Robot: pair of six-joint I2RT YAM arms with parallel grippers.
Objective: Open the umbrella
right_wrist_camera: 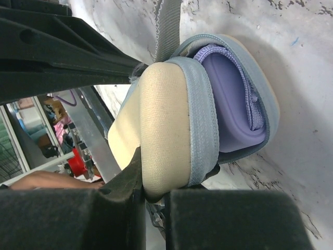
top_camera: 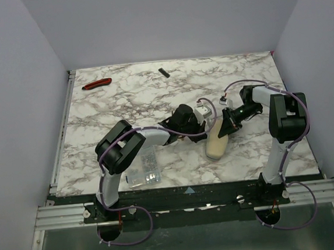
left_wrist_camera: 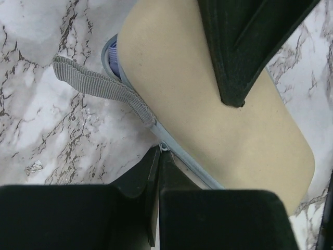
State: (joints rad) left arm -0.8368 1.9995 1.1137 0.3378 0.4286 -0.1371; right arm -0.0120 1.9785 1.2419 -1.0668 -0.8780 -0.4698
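Observation:
The umbrella is packed in a cream oblong capsule lying on the marble table right of centre. Its grey-blue zipper is partly undone. In the right wrist view the lid gapes and the lavender umbrella shows inside. My left gripper is shut on the small metal zipper pull at the capsule's edge, with a grey strap trailing beside it. My right gripper is shut on the cream lid's rim. Its finger also shows over the capsule.
A clear plastic parts box lies near the front edge, under the left arm. A red-handled tool and a small black piece lie at the back. Pale walls close in the table on three sides.

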